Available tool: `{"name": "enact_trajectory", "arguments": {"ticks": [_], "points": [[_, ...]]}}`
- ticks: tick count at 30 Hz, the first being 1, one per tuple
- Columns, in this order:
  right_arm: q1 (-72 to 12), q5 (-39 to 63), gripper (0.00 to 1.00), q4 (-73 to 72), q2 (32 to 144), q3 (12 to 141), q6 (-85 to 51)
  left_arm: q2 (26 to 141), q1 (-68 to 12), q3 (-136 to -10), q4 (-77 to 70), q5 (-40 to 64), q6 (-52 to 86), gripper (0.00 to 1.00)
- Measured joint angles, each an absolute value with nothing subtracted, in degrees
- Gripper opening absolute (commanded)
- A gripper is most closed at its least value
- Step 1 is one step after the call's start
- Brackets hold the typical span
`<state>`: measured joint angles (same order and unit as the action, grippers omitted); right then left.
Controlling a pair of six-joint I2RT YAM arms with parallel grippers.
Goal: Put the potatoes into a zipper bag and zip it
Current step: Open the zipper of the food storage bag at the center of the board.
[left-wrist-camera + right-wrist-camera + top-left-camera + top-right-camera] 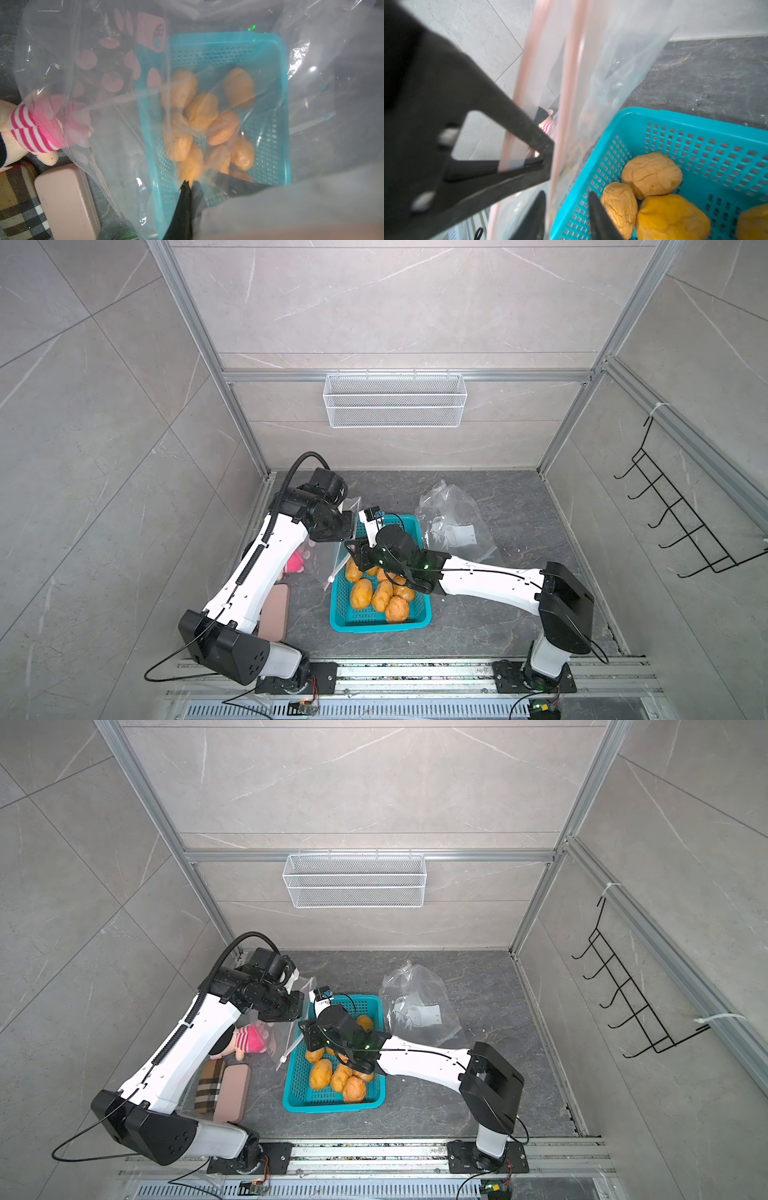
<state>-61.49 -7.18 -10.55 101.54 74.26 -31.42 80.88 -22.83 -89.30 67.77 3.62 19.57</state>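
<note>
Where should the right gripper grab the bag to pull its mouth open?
On the free pink zip strip of the bag, coming from the basket side. The left gripper pinches the other strip, and this one hangs upright, edge-on between the right gripper's open jaws.

Dark stone tabletop (498, 614): teal basket (380, 628) centre; crumpled clear bag (453, 526) beside it, far right; plush doll (247, 1040), plaid pouch (210, 1085), pink case (232, 1094) left.

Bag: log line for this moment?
left gripper shut on bag | right gripper open, astride bag rim | potatoes in basket
</note>
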Motion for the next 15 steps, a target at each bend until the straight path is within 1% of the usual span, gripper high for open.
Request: {"name": "enact_trajectory", "arguments": {"ticks": [1,2,3,4,6,9,15], "points": [[-61.49,-7.18,0.12,-10.57,101.73,74.28,-31.31,80.53,-22.83,-89.30,67.77,3.62,19.57,0.00],[-61.49,-7.11,0.05,-10.57,101.91,74.26,-31.35,80.16,-22.83,-89.21,67.75,3.62,19.55,0.03],[-61.49,-6.85,0.01,-10.61,102.00,74.26,-31.35,79.70,-22.83,-88.95,67.72,3.57,19.55,0.08],[-61.49,-6.61,0.00,-10.74,102.02,74.26,-31.38,79.33,-22.83,-88.64,67.72,3.51,19.55,0.10],[-61.49,-5.80,0.00,-12.01,102.02,74.19,-31.53,78.13,-22.83,-87.02,67.53,3.22,19.59,0.14],[-61.49,-5.15,0.00,-13.93,102.02,73.65,-31.94,75.68,-22.83,-82.72,66.94,3.03,20.18,0.24],[-61.49,-4.03,0.00,-15.03,102.02,73.32,-33.28,71.61,-22.83,-74.78,64.64,2.79,22.61,0.28]]}}
